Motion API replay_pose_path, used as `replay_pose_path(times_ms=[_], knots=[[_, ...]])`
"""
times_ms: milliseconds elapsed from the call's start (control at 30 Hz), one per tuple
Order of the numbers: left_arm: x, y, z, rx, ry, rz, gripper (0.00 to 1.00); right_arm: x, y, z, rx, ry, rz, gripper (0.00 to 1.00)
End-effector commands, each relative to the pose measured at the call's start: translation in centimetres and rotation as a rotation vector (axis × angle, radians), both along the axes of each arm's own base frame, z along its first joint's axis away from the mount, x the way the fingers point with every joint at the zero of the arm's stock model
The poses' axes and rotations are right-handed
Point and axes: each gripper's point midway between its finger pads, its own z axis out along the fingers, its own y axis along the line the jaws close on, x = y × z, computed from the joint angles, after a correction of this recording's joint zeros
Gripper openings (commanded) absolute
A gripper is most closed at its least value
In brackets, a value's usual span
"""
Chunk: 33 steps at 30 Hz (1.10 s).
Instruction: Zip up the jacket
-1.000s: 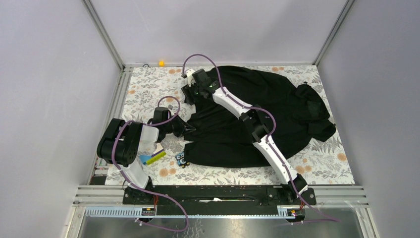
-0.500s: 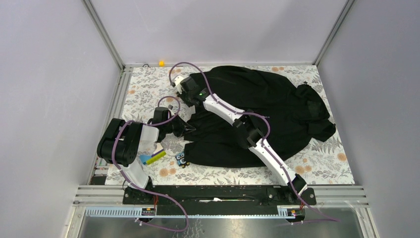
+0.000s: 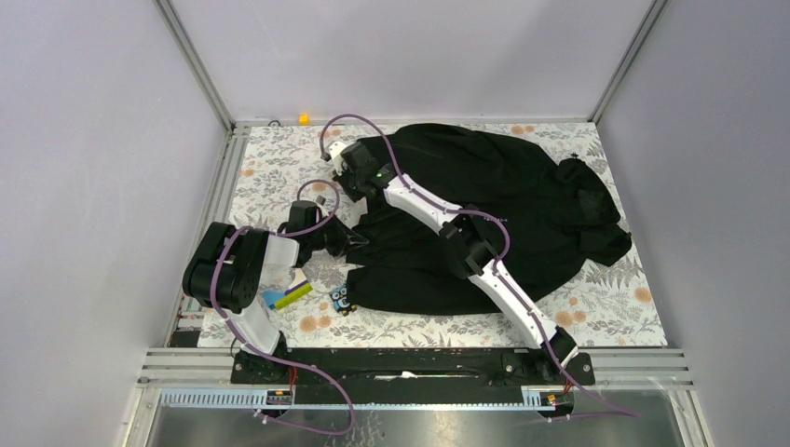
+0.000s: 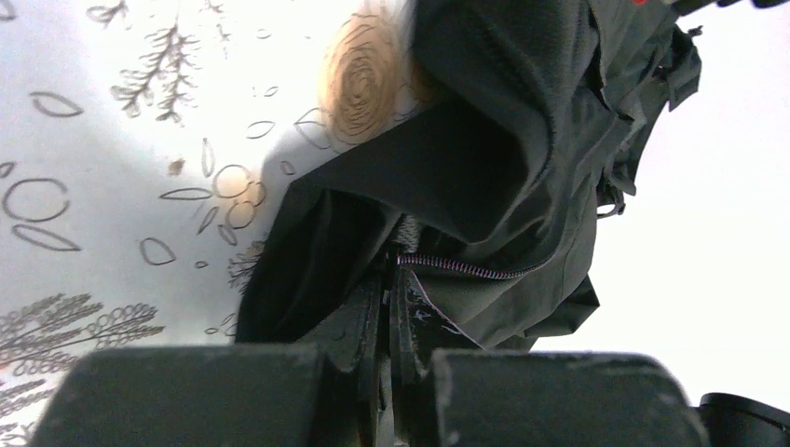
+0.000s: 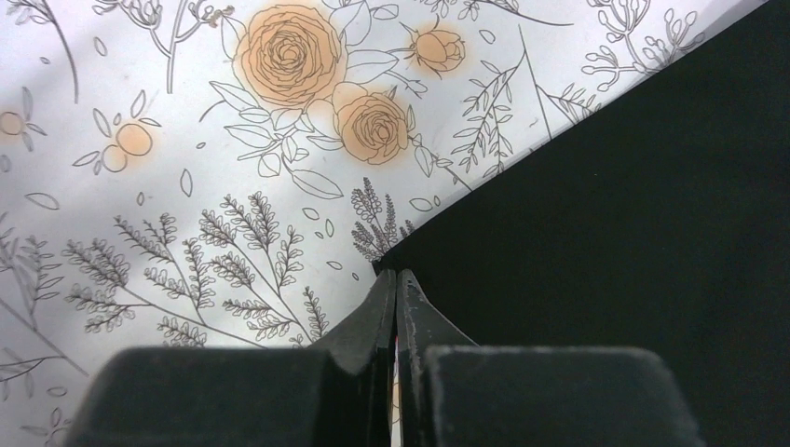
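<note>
The black jacket lies spread across the floral table cover. My left gripper is shut on the jacket's left front edge. In the left wrist view the jaws pinch dark fabric right beside a line of zipper teeth. My right gripper reaches across the jacket to its far left edge. In the right wrist view its fingers are pressed together, tips touching the edge of the jacket. The floral cover shows through the thin slit between them, and no fabric shows there.
A yellow-green item and a small blue-and-black object lie near the jacket's lower left corner. An orange piece sits at the back rail. Metal frame rails border the table on the left.
The right arm shifted slightly at the jacket's far left edge and its jaws closed from open to shut. The left gripper stayed put, still holding the fabric.
</note>
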Motion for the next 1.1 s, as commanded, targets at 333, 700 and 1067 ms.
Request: replay_pose_path(times_ms=[333, 700, 1067], knots=[[1.8, -0.5, 4.3, 0.017, -0.179, -0.048, 0.00, 1.9, -2.1, 11.2, 0.278, 0.007, 0.080, 0.51], [-0.1, -0.2, 1.5, 0.011, -0.049, -0.027, 0.00, 2.6, -1.4, 6.3, 0.106, -0.063, 0.042, 0.87], [-0.3, -0.5, 2.1, -0.011, -0.063, -0.038, 0.00, 2.4, -1.7, 0.9, -0.026, -0.063, 0.022, 0.81]])
